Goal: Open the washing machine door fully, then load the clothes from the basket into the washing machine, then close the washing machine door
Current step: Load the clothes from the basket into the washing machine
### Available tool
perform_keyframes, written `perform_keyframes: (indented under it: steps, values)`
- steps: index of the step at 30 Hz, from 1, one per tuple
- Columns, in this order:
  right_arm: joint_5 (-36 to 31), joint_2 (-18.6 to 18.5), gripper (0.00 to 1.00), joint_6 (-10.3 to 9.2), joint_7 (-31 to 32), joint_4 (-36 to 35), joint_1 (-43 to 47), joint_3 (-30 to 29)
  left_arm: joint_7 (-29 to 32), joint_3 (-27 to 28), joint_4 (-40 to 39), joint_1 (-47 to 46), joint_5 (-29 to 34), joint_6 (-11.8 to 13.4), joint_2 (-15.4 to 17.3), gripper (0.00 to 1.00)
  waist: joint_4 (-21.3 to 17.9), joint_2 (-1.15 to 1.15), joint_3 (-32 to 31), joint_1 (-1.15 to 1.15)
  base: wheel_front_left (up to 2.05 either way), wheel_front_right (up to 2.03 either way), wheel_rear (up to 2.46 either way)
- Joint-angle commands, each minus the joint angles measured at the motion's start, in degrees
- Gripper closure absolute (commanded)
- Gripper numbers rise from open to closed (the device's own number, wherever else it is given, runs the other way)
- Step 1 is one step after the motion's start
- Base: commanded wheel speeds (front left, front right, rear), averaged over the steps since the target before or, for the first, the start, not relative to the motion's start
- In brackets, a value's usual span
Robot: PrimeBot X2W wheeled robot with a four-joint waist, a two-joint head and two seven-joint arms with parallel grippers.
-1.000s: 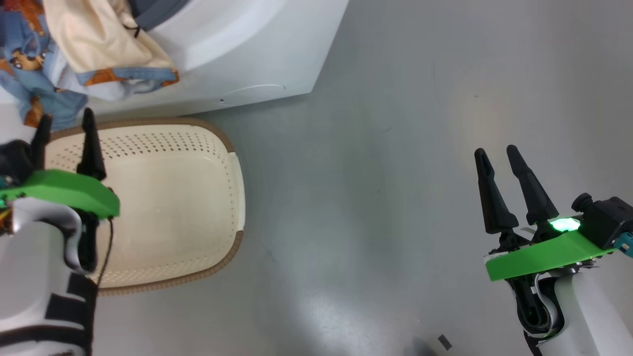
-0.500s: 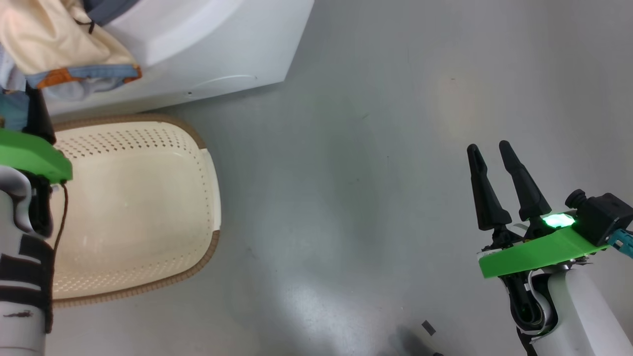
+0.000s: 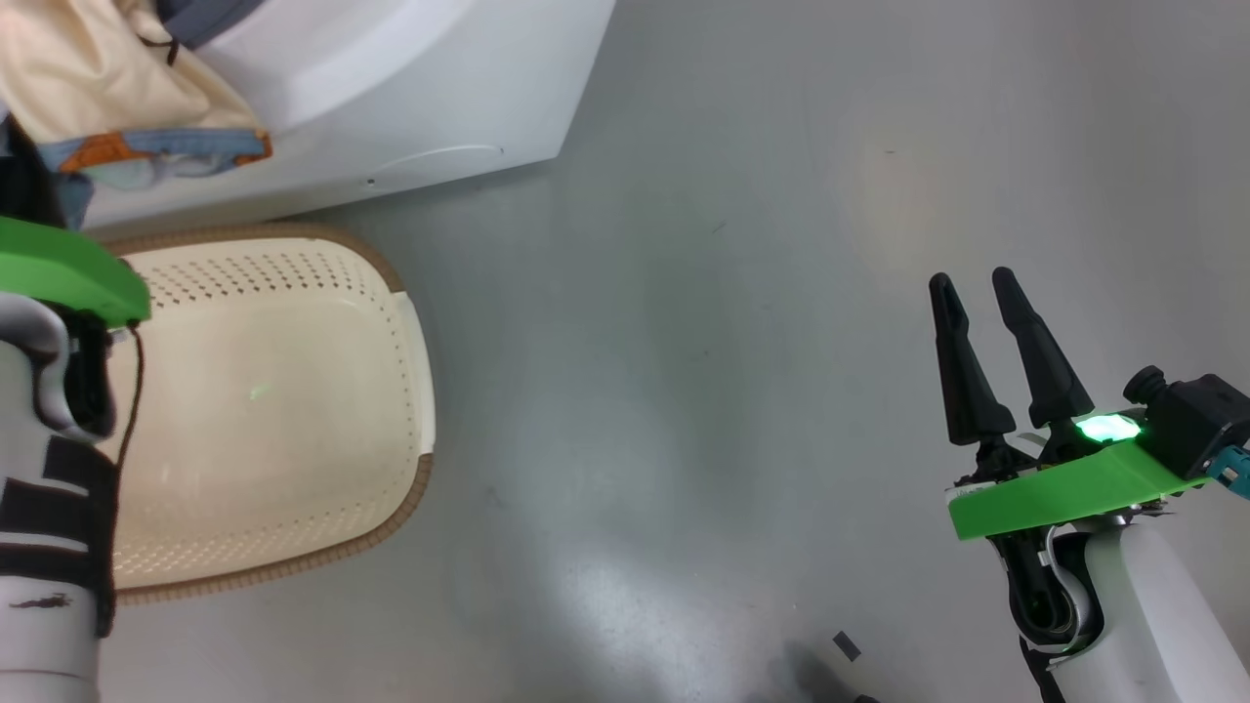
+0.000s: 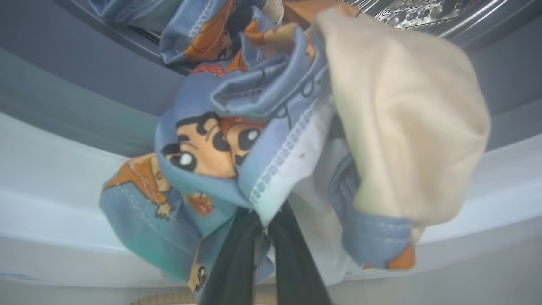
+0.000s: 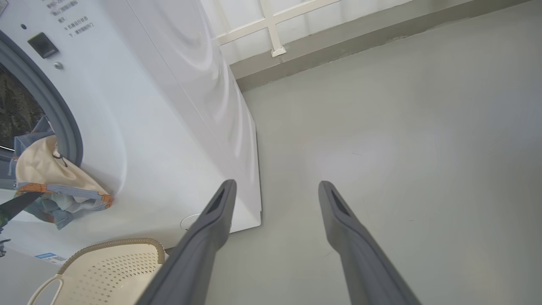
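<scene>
The clothes (image 4: 254,140) hang over the lip of the washing machine (image 3: 391,88), half outside, so the left pincer (image 4: 264,241) is closed on their lower hem, probably to push them in. The right pincer (image 3: 973,283) stands open, well apart from the machine.

A laundry area: a white washer (image 5: 169,110) on bare grey floor (image 5: 381,140), a basket (image 3: 416,342) before it, clothes (image 4: 262,140) hanging from its mouth.
</scene>
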Motion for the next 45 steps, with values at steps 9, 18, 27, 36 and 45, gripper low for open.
perform_keyframes:
  steps: [9,18,27,36,45]
  values:
    - [0.2,0.5,0.00,0.09,-0.3,-1.3,0.6,0.5,-0.4,-4.0,-12.9,6.0,-8.9,-0.2,0.2,1.00,2.5,0.00,-0.8,0.00,0.00,0.00,0.00]
    - [0.5,0.5,0.00,0.09,-0.3,-1.0,0.7,1.1,-0.4,-8.1,-19.0,3.3,-19.7,-0.2,2.9,1.00,2.8,0.00,-1.8,0.00,0.00,0.00,0.00]
    - [0.9,1.3,0.00,0.09,-0.3,-0.7,1.3,1.6,-0.4,-10.6,-15.9,-2.2,-21.0,-0.2,6.1,1.00,1.0,0.00,-2.5,0.00,0.00,0.00,0.00]
    - [1.1,2.0,0.00,0.09,-0.3,-0.6,1.1,2.7,-0.4,-14.9,-5.1,-11.9,-18.4,-0.2,8.4,1.00,-1.0,0.00,-2.0,0.00,0.00,0.00,0.00]
    - [1.6,2.8,0.00,0.09,-0.3,-0.5,0.2,3.4,-0.4,-7.6,-7.6,-22.8,-6.9,3.1,11.8,1.00,-3.7,0.00,-0.4,0.00,0.00,0.00,0.00]
